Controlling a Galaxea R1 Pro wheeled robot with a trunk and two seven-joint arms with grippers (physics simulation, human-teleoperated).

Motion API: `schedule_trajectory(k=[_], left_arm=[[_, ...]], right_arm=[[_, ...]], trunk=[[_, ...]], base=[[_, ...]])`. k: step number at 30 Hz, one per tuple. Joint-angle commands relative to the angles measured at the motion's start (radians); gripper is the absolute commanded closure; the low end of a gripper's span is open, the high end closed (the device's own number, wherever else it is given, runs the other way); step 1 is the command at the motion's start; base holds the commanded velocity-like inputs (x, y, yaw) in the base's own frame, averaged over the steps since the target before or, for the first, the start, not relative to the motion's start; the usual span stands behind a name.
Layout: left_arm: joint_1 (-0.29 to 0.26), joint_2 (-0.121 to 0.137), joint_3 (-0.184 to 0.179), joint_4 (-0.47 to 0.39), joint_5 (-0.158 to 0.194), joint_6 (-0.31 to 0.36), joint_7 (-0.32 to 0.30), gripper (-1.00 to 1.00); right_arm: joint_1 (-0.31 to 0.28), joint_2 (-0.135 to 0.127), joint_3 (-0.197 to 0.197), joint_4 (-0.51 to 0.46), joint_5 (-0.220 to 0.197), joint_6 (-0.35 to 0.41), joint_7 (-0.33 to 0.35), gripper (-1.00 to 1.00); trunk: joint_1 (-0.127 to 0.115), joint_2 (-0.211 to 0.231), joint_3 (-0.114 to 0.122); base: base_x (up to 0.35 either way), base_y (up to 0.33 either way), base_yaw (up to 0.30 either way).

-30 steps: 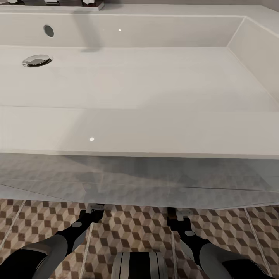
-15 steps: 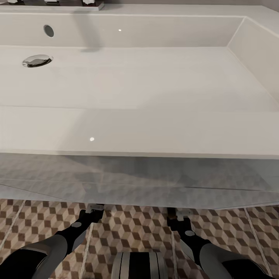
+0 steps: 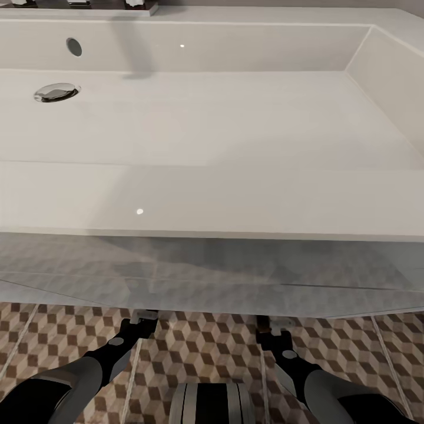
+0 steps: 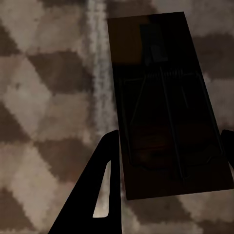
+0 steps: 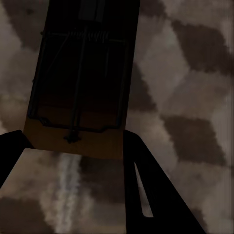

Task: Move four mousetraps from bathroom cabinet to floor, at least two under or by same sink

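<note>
We stand close against the bathroom sink (image 3: 235, 194); its white basin takes up the head view from 9 through 12 to 3 o'clock, drain at about 10 o'clock. Below its front edge, the bathroom floor (image 3: 206, 347) with its cube-pattern tiles shows at 6 o'clock.

Both arms reach down and forward under the basin's edge. Left gripper (image 3: 143, 318) sits at roughly 7 o'clock, right gripper (image 3: 274, 325) at roughly 5 o'clock, both low over the tiles.

Left wrist view: a mousetrap (image 4: 168, 107) lies between the two fingers, dark board with thin wire parts, tiles behind it. The jaws look pinched on its near end, one finger along each long side; we cannot tell if it already rests on the floor.

Right wrist view: a second mousetrap (image 5: 80, 83), likewise flanked by the fingers at its near end, jaws apparently closed on it, floor tiles behind.

Progress, as we judge it: two traps are out of the cabinet and carried to the sink, close to being set down beneath it. Release is not yet done. The other two traps are unaccounted for in these views; they likely remain to be fetched or are placed elsewhere.
</note>
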Motion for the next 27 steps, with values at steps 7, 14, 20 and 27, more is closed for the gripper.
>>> schedule_trajectory(k=[7,14,20,27], left_arm=[[0.0,-0.001,-0.008,0.001,0.002,-0.003,0.003,1.0],[0.0,-0.002,-0.007,0.001,0.002,-0.003,0.003,1.0],[0.0,-0.001,-0.007,0.001,0.002,-0.003,0.003,1.0],[0.0,-0.001,-0.007,0.001,0.002,-0.003,0.003,1.0]], right_arm=[[-0.001,-0.001,0.007,0.001,0.006,-0.002,-0.019,1.0],[-0.001,-0.002,0.007,0.001,0.008,0.0,-0.021,1.0],[0.0,0.002,0.008,0.001,0.01,0.005,-0.013,1.0],[0.0,0.001,0.008,0.001,0.01,0.007,-0.009,1.0]], trunk=[[0.0,0.0,-0.001],[0.0,0.0,-0.001],[0.0,0.0,-0.001],[0.0,0.0,-0.001]], base=[[0.0,0.0,0.0],[0.0,0.0,0.0],[0.0,0.0,0.0],[0.0,0.0,0.0]])
